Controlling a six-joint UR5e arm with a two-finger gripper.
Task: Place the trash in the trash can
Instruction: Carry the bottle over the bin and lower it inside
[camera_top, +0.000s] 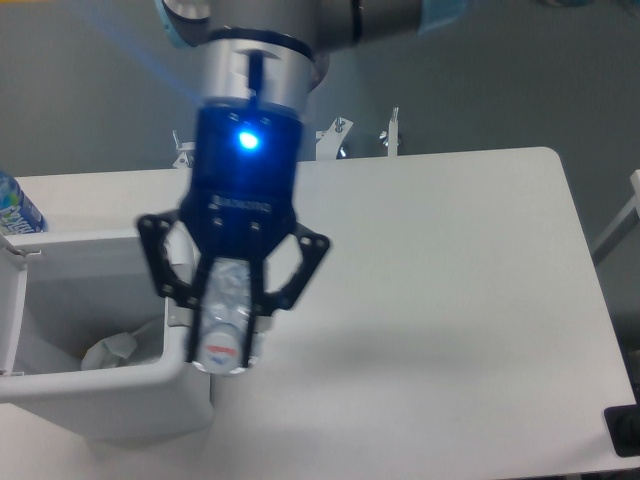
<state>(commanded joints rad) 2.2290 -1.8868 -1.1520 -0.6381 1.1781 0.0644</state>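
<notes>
1. The claw (226, 345) hangs in the left-centre of the frame, black and angular, its linkage arms splayed to either side, with a glowing blue light on the dark wrist above it. It looks blurred.
2. Its two fingers are clamped on the slim clear bottle (226, 318), which points downward between them; the bottle is translucent and bluish, with a rounded white end bearing a small red and blue mark at the bottom.
3. The bottle's lower end sits over the right rim of the trash can (120, 395), near the grey tab on that rim, which the claw largely hides.
4. The trash can is a large white plastic bin with smooth walls and rounded corners, filling the lower left of the frame; its hinged white lid (10, 310) stands open at the far left edge.
5. Inside the bin, low against the right wall, lies the crumpled wrapper (112, 350), a whitish, translucent, creased lump.
6. A blue-labelled bottle (17, 208) peeks in at the left edge, behind the bin.
7. The counter (450, 300) is a flat, matte white slab with rounded corners, spreading across the right of the frame.
</notes>
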